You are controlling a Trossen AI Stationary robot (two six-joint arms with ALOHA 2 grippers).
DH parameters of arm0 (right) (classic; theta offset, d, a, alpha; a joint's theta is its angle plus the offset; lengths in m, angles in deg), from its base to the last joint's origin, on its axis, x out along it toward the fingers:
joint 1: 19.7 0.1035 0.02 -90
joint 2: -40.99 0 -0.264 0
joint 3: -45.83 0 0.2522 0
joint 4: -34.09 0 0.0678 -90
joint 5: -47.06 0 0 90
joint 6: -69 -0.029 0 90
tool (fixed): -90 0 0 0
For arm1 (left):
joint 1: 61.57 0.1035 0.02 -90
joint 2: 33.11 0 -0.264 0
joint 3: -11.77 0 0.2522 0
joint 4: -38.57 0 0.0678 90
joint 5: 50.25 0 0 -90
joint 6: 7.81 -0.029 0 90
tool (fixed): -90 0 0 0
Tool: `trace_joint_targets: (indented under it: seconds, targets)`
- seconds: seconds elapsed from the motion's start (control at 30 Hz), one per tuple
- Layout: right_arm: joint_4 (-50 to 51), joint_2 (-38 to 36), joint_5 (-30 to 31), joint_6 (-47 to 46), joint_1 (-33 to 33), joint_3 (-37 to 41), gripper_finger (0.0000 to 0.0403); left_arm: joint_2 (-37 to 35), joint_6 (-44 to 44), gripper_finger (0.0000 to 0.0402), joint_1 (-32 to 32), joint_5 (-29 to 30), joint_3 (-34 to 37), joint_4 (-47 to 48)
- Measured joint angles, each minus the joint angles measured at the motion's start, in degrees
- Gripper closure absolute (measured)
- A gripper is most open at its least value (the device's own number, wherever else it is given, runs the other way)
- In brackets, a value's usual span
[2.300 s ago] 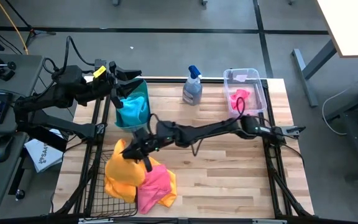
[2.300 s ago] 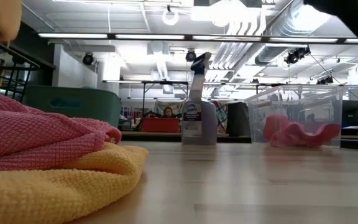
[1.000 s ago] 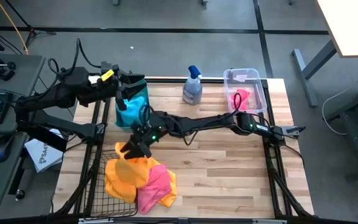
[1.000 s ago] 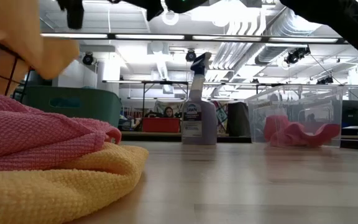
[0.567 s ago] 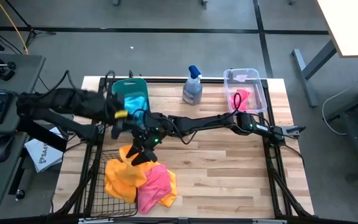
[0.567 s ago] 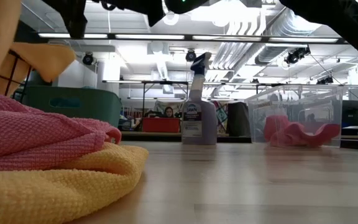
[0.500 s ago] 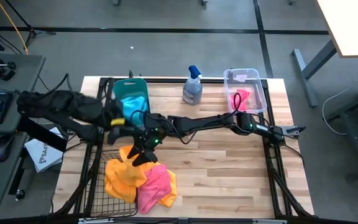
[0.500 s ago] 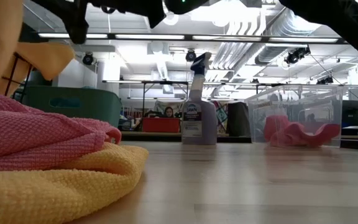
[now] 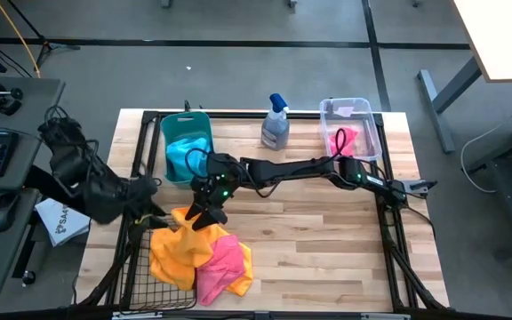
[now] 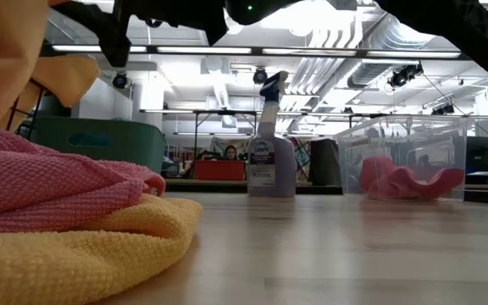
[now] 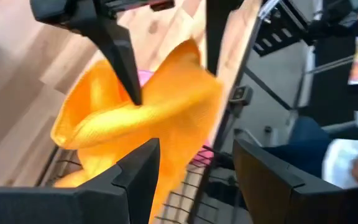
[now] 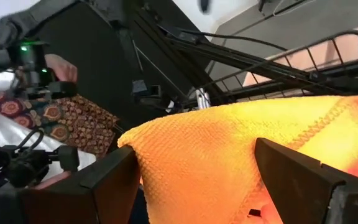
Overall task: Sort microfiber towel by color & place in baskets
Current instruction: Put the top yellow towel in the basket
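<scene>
orange towel [image 9: 192, 221], at seven o'clock on the tabletop [image 9: 327, 258], hangs lifted in the right gripper [image 9: 205, 216], jaws clenched on it; left gripper [image 9: 154, 219], released, has swung from teal tub [image 9: 185, 147] toward wire basket [image 9: 149, 267].

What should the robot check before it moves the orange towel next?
1. Right gripper holding the orange towel: ok, jaws closed on it, towel raised.
2. Towel free of the pile below: cannot tell.
3. Pink towel not grabbed too: ok, it lies on the pile.
4. Towel above the black wire basket: cannot tell, it hangs near the basket's edge.
5. Left gripper ready: ok, jaws open, close beside the towel.
</scene>
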Motion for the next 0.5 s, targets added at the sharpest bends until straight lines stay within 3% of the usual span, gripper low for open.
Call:
trace_joint_targets:
  seconds: [0.17, 0.5]
  targets:
    - [-1.8, -0.6, -1.1, -0.7, -0.1, 0.0, 0.0098, 3.4, 1.0, 0.0211, -5.3, 11.2, 0.0, 1.0]
    - [-1.8, -0.6, -1.9, -1.0, -0.1, 0.0, 0.0098, 14.0, -10.6, 0.0211, -5.3, 12.0, 0.0, 4.6]
